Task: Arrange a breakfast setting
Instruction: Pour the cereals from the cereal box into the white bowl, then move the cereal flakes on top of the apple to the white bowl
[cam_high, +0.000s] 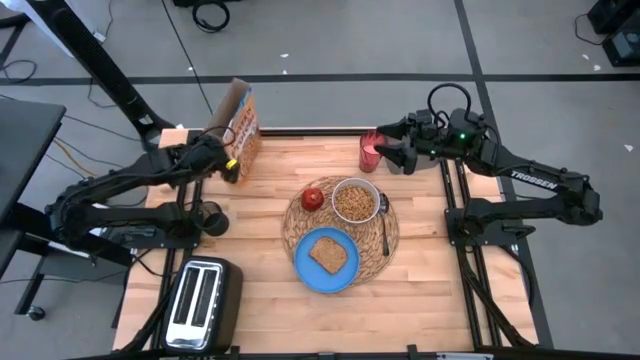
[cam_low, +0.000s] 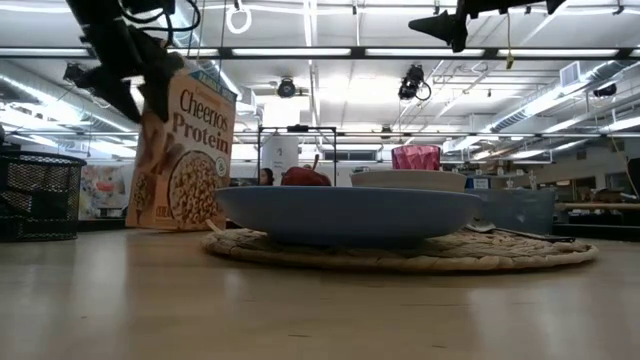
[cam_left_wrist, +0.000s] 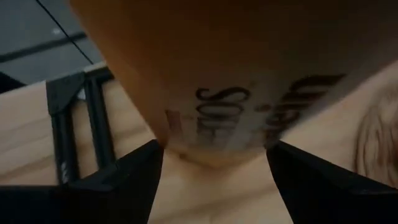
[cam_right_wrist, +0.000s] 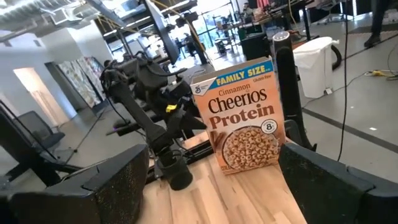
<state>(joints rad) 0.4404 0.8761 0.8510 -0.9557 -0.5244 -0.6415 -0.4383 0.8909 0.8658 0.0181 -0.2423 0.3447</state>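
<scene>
Cheerios box (cam_high: 241, 129) upright by left tool (cam_high: 229, 160)

a silver toaster (cam_high: 201, 303) sits at the table's (cam_high: 420, 300) near-left corner, a black mesh basket (cam_low: 38, 196) beyond it.

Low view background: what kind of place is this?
Likely an open lab or workshop, not a home: exposed ceiling with strip lights, benches with equipment behind the table, taped concrete floor.

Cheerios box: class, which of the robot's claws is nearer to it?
Left. The left claw is by the Cheerios box at the table's back left; the right claw is far across, beside the pink glass.
</scene>
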